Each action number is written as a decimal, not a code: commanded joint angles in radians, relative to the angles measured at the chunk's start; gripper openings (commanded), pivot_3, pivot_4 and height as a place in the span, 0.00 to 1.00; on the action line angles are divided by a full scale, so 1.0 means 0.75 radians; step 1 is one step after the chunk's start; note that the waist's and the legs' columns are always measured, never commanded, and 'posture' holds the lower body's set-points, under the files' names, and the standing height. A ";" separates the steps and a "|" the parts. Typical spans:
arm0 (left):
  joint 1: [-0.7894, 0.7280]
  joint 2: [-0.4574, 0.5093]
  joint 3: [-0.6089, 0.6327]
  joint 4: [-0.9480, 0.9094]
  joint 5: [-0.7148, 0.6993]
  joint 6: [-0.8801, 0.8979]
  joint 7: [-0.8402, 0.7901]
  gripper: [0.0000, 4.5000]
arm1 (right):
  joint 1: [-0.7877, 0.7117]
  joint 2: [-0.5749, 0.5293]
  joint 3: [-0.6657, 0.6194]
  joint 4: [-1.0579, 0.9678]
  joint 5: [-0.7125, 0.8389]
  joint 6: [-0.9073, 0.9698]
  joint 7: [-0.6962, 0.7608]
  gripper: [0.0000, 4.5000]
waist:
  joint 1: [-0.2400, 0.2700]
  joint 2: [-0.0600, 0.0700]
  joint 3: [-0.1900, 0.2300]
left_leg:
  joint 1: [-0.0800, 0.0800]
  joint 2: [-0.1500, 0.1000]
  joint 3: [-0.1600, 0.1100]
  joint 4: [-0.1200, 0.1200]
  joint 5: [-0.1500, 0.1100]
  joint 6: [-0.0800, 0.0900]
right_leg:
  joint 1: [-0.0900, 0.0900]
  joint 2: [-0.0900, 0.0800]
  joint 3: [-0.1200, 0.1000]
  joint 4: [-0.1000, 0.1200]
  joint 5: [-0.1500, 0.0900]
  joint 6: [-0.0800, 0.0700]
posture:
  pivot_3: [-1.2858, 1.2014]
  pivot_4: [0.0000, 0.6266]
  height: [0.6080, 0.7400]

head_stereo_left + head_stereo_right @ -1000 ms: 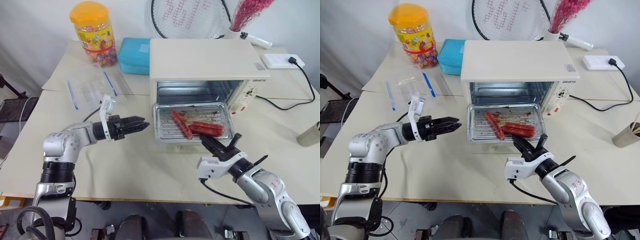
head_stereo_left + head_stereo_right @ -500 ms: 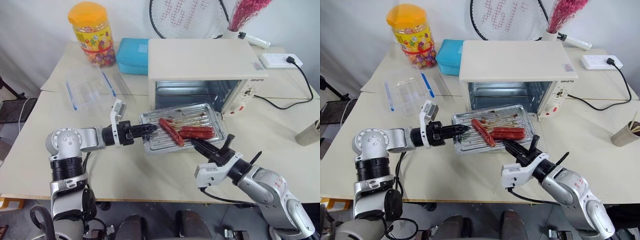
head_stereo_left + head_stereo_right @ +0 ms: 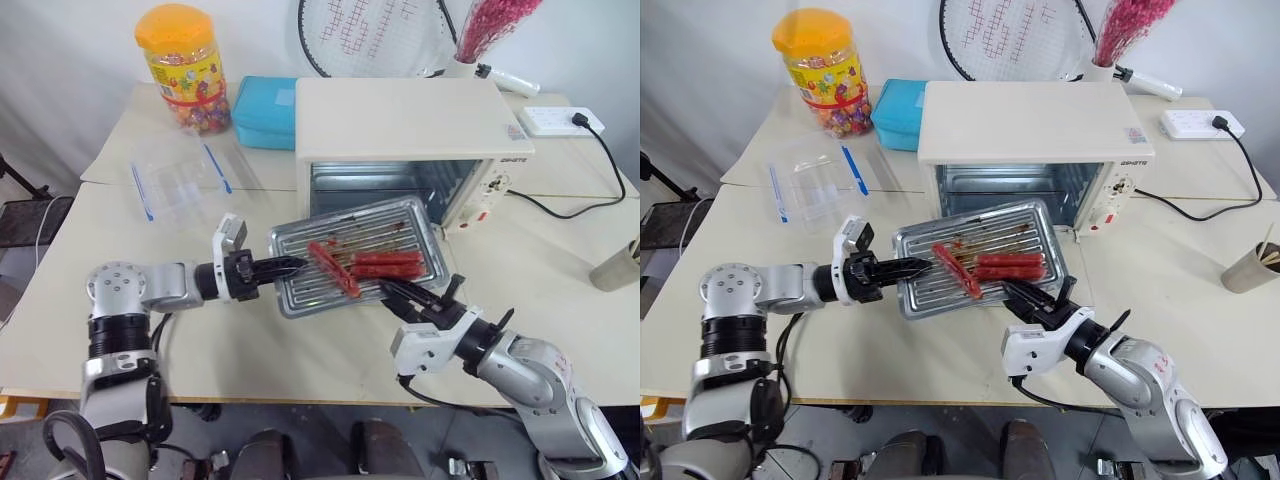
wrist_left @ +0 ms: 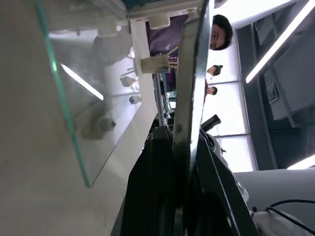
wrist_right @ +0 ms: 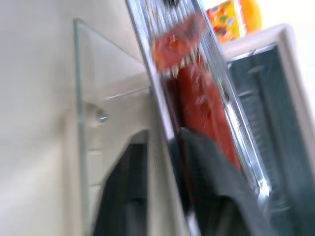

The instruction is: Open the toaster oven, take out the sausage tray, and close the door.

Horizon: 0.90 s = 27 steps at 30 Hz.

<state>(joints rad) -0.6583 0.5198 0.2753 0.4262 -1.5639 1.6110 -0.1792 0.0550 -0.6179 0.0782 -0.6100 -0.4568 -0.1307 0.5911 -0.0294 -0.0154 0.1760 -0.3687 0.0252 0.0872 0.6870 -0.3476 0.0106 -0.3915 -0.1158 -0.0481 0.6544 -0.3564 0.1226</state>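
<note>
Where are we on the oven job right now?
Done: the door is down. In hand: the left gripper is shut on the sausage tray, lifted out of the toaster oven; the right gripper straddles its near rim. Left: closing the door.

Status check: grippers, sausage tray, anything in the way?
Left gripper shut on sausage tray edge; right gripper straddling its near rim, jaws apart. Tray tilted, out of toaster oven. Door open below.
</note>
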 commanded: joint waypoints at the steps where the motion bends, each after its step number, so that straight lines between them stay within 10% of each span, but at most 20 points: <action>1: 0.083 0.103 -0.076 0.042 -0.412 -0.046 0.147 0.00 | 0.023 -0.051 -0.101 -0.044 0.103 -0.019 0.028 0.56 | 0.001 0.000 0.000 | 0.000 0.000 0.000 0.000 0.000 0.000 | 0.000 0.000 0.000 0.000 0.000 0.000 | 0.52 0.24 1.00; 5: 0.283 0.186 -0.048 -0.050 -0.544 -0.134 0.215 0.00 | 0.086 -0.109 -0.222 0.001 0.277 -0.096 0.063 0.86 | 0.002 0.000 0.000 | 0.000 0.001 -0.001 0.000 0.000 0.000 | 0.001 -0.003 0.002 -0.001 0.000 -0.001 | 0.52 0.24 1.00; 8: 0.446 0.215 0.055 -0.140 -0.544 -0.179 0.200 0.00 | 0.167 -0.182 -0.323 0.090 0.422 -0.234 0.123 0.86 | 0.003 0.000 0.000 | 0.000 0.001 -0.002 0.000 0.000 0.000 | 0.003 -0.003 0.002 -0.002 0.000 -0.001 | 0.52 0.24 1.00; 20: 1.058 0.092 0.576 -0.461 -0.544 -0.353 0.142 0.00 | 0.134 -0.354 -0.564 0.937 0.896 -0.455 0.427 0.05 | -0.006 0.001 0.001 | 0.022 0.002 -0.004 -0.006 -0.003 0.000 | 0.029 -0.009 0.003 -0.024 -0.001 -0.003 | 0.52 0.24 1.00; 27: 1.226 -0.279 0.742 -0.756 -0.544 -0.611 0.286 0.00 | -0.095 -0.350 -0.405 1.253 0.996 -0.326 0.711 0.01 | 0.003 0.003 0.000 | 0.022 0.002 -0.007 -0.006 -0.004 0.000 | 0.033 -0.012 0.001 -0.027 -0.001 -0.004 | 0.52 0.24 1.00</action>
<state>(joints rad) 0.2628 0.3348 0.7937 -0.0753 -1.9391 1.2023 0.0136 0.0067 -0.8868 -0.2280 0.3008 0.2472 -0.4179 1.0905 -0.0270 -0.0132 0.1763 -0.3521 0.0262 0.0817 0.6824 -0.3504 0.0107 -0.3657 -0.1250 -0.0483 0.6332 -0.3569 0.1197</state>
